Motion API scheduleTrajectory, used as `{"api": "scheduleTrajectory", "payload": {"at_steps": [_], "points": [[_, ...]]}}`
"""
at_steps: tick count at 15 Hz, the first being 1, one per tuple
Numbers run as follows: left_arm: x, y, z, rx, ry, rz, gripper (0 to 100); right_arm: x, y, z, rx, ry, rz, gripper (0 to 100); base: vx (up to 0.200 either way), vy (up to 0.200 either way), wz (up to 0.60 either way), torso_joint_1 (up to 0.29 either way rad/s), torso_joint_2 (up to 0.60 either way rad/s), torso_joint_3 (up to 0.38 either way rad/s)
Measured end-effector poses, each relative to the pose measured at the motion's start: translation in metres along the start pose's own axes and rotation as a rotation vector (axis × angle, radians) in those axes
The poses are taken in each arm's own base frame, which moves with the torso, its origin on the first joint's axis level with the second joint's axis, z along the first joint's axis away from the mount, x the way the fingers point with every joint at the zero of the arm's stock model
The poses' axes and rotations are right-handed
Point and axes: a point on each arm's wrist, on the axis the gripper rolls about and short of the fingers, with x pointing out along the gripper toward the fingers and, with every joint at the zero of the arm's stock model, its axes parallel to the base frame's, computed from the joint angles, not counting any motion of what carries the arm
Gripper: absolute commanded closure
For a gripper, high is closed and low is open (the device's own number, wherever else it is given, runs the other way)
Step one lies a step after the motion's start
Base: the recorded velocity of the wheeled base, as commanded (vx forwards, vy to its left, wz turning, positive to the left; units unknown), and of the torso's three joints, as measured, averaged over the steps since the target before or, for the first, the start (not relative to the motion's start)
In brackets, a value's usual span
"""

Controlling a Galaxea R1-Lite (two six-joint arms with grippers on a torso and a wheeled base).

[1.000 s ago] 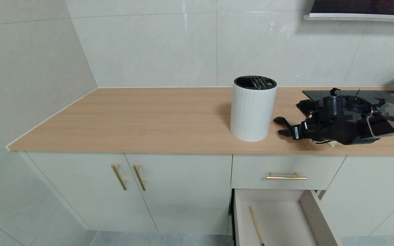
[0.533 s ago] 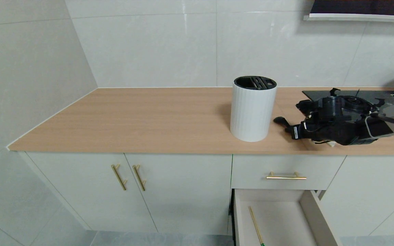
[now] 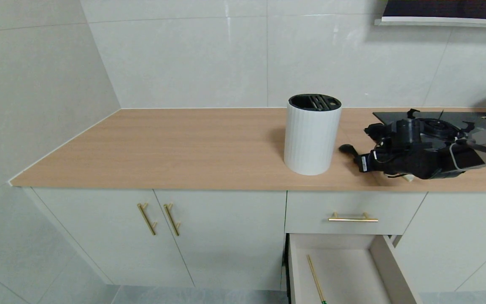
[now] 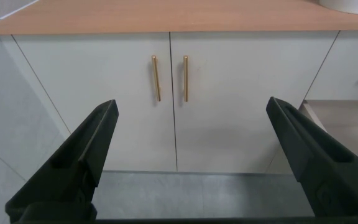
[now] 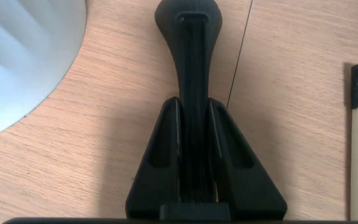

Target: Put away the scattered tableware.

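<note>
One piece of tableware is in play here, a black utensil [image 5: 188,37] with a rounded end, and the right gripper [image 3: 356,158] has it pinched tight. In the right wrist view both fingers [image 5: 160,143] press flat against its sides with no gap showing, and the rounded end sticks out ahead. What the other end is, I can't tell; it's buried in the gripper. The utensil sits low over the wooden countertop [image 3: 184,147], just beside the white holder [image 3: 311,139] on that holder's right, and whether it touches the wood I can't say. The holder stands upright, its black slotted top well above the utensil's level. Off to the right is the stove [image 3: 437,120]. Down below, a drawer [image 3: 352,270] hangs open with a single chopstick [image 3: 315,278] lying along its floor. The left gripper [image 4: 191,109] is down low, facing the cabinet doors [image 4: 241,93], fingers spread wide with nothing between them.

By my reading the grasp is made and the carry is the step in hand. The question is the destination: the holder's slots or the open drawer. For the holder, the utensil needs lifting clear above the rim, tipping upright and lining up over a slot before it goes down. The holder is so close that a sideways brush could knock it. For the drawer, it's back off the counter edge, down, and release over bare floor beside the chopstick
</note>
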Motion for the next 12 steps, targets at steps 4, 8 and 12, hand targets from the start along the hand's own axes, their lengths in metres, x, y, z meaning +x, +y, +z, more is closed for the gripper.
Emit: {"api": "scheduleTrajectory", "payload": {"at_steps": [4,8,12], "points": [[0.000,0.000,0.000,0.000,0.000,0.000,0,-0.034,0.003,0.014,0.130,0.065,-0.051,100,0.000,0.000,0.00,0.000,0.00,0.000],[0.000,0.000,0.000,0.000,0.000,0.000,0,-0.097,0.011,0.018,0.187,0.126,-0.106,100,0.000,0.000,0.00,0.000,0.00,0.000],[0.000,0.000,0.000,0.000,0.000,0.000,0,-0.164,0.021,-0.012,0.231,0.198,-0.117,100,0.000,0.000,0.00,0.000,0.00,0.000]]}}
